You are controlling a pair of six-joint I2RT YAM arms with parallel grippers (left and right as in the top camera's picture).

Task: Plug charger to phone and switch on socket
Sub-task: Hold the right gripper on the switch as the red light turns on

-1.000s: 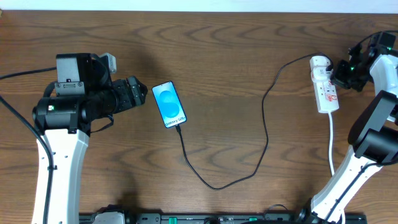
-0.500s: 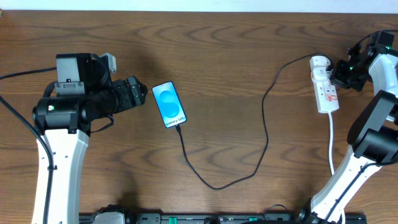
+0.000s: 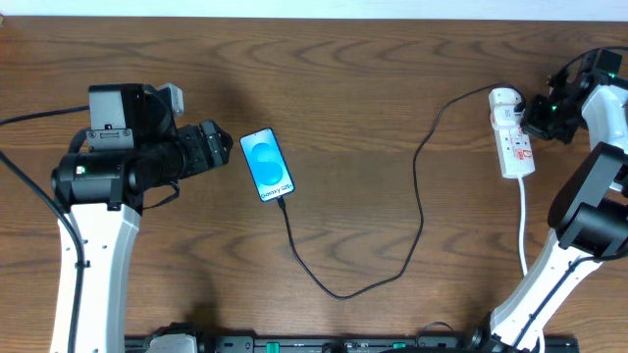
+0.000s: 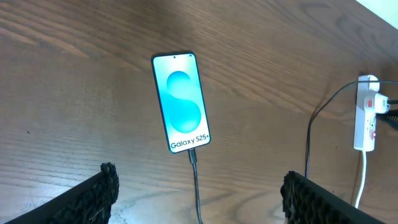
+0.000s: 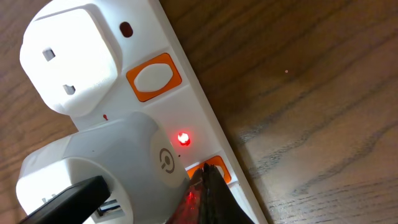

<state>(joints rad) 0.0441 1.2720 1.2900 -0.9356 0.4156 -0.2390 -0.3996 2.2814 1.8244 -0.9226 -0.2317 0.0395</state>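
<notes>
The phone lies face up on the wooden table, blue screen reading "Galaxy S25+"; it also shows in the left wrist view. The black charger cable is plugged into the phone's lower end and runs to the white socket strip at the right. My left gripper is open, just left of the phone, its fingers apart and clear of the cable. My right gripper is shut, its tips pressed on an orange switch of the socket. A red light glows beside it.
A white adapter sits in the strip, and a second white plug sits at its rounded end. The strip's white cord runs toward the table's front edge by the right arm's base.
</notes>
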